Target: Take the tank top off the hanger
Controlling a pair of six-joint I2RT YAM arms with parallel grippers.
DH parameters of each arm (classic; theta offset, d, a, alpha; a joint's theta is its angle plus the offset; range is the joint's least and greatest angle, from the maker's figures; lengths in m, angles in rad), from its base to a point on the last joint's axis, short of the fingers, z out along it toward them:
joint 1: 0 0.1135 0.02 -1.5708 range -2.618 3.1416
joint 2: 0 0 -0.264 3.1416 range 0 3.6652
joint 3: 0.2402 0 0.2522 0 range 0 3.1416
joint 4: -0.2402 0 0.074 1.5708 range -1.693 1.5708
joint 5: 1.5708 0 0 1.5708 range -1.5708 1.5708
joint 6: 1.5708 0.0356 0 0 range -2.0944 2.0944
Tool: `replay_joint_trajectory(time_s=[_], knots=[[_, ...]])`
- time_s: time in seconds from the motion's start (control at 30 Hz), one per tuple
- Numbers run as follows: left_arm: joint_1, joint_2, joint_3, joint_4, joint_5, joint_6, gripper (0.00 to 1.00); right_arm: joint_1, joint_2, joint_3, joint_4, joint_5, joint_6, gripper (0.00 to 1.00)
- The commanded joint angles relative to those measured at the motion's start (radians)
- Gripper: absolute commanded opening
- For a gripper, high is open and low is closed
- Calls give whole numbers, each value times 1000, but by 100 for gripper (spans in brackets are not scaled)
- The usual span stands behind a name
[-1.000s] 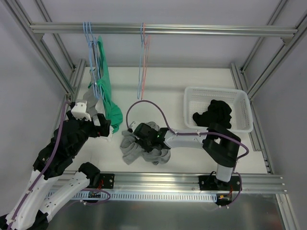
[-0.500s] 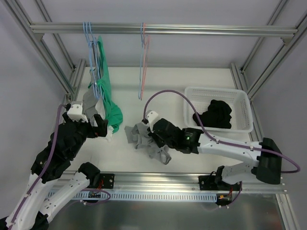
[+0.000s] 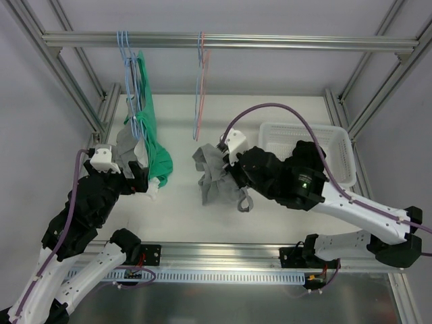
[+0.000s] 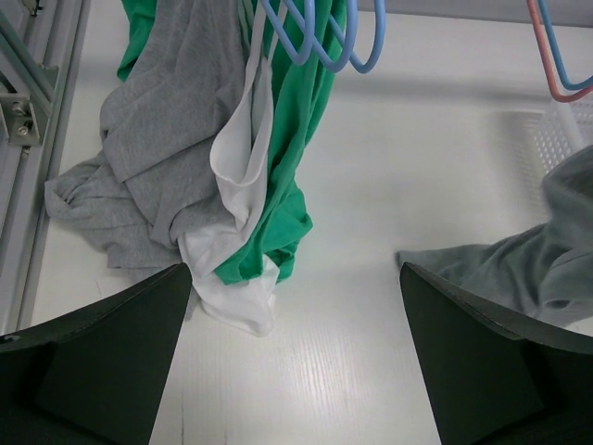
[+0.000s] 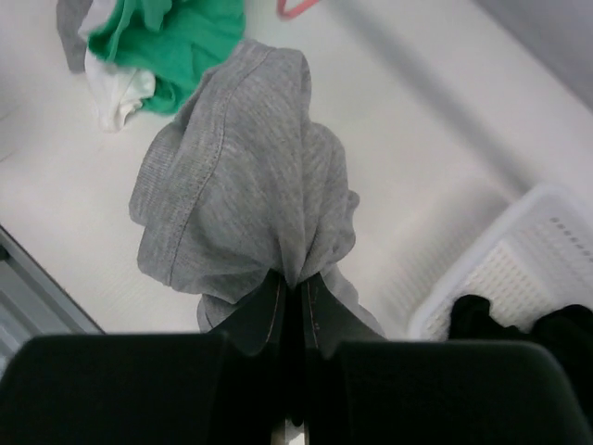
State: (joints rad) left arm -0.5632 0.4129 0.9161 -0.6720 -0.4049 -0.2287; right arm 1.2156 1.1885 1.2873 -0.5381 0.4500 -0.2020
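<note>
Grey tank top (image 3: 214, 179) hangs clamped in the right pincer (image 5: 295, 283); left pincer (image 4: 295, 306) stands apart near three hung garments (image 4: 185, 139).

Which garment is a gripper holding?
The crumpled grey tank top, pinched by the right gripper. The green top, white top and other grey top hang ungripped; the black garment lies loose.

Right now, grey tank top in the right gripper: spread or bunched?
Bunched. In the right wrist view the grey tank top gathers into tight folds where the shut right gripper pinches it, the rest a crumpled lump.
</note>
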Motion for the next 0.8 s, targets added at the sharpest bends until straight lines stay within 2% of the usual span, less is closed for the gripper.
replay_joint_trajectory(time_s=[0.0, 0.3, 0.43, 0.63, 0.77], knots=[[-6, -8, -11, 14, -32, -12, 99, 2, -30, 164, -59, 122, -114, 0], [-6, -9, -14, 14, -41, -12, 99, -77, 57, 507, -187, 211, -235, 0], [-6, -9, -16, 12, -41, -12, 99, -197, 88, 645, -244, 214, -254, 0], [-6, -8, -17, 12, -37, -11, 99, -398, 83, 690, -269, 110, -220, 0], [-6, 0, -16, 14, -31, -11, 99, -490, 86, 678, -270, 38, -200, 0]])
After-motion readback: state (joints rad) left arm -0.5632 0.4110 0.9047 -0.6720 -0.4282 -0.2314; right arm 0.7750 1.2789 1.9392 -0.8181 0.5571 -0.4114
